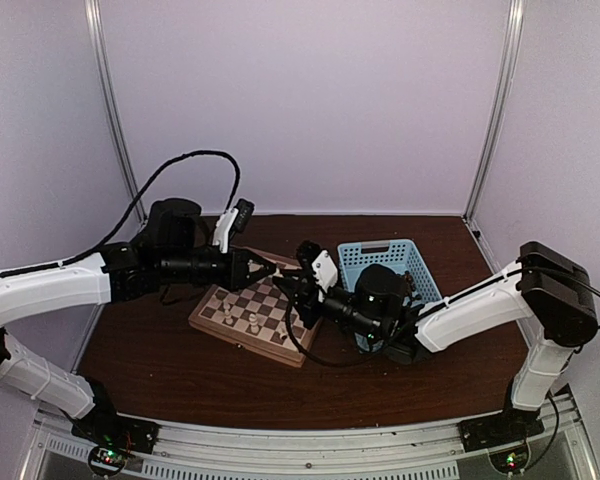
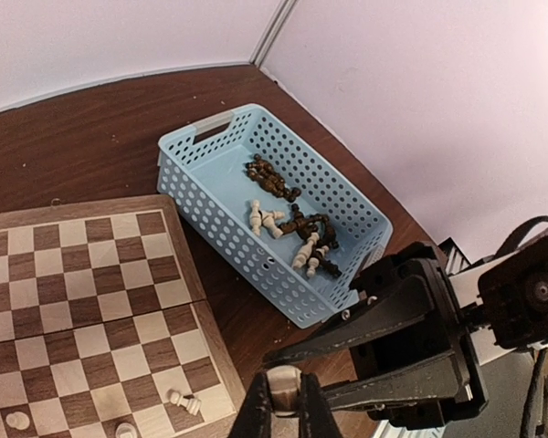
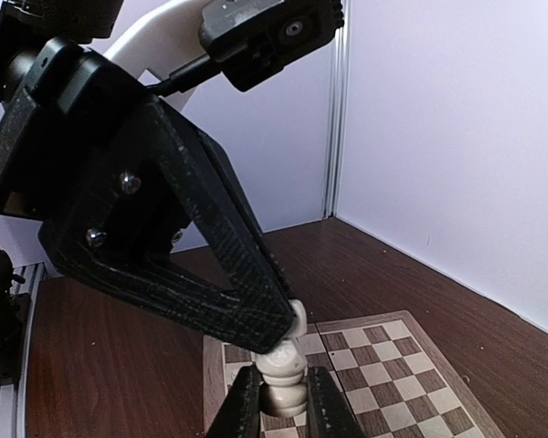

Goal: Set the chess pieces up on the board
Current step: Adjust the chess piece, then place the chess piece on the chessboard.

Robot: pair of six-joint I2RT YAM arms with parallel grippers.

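Note:
Both grippers meet in the air above the right edge of the board (image 1: 242, 332). My left gripper (image 1: 270, 270) is shut on a cream-white chess piece (image 2: 285, 388) in the left wrist view (image 2: 285, 403). My right gripper (image 3: 281, 409) is shut on the base of the same piece (image 3: 281, 370). The left fingers (image 3: 210, 255) pinch its top. The right fingers (image 2: 384, 338) reach in from the right. Four cream pieces stand or lie on the board (image 2: 82, 274), one pawn (image 2: 184, 400) on its side.
A light-blue perforated basket (image 2: 178, 160) stands right of the board and holds several dark and cream pieces (image 2: 292, 219). It also shows in the top view (image 1: 352, 262), behind the right arm. White walls close in the back and sides.

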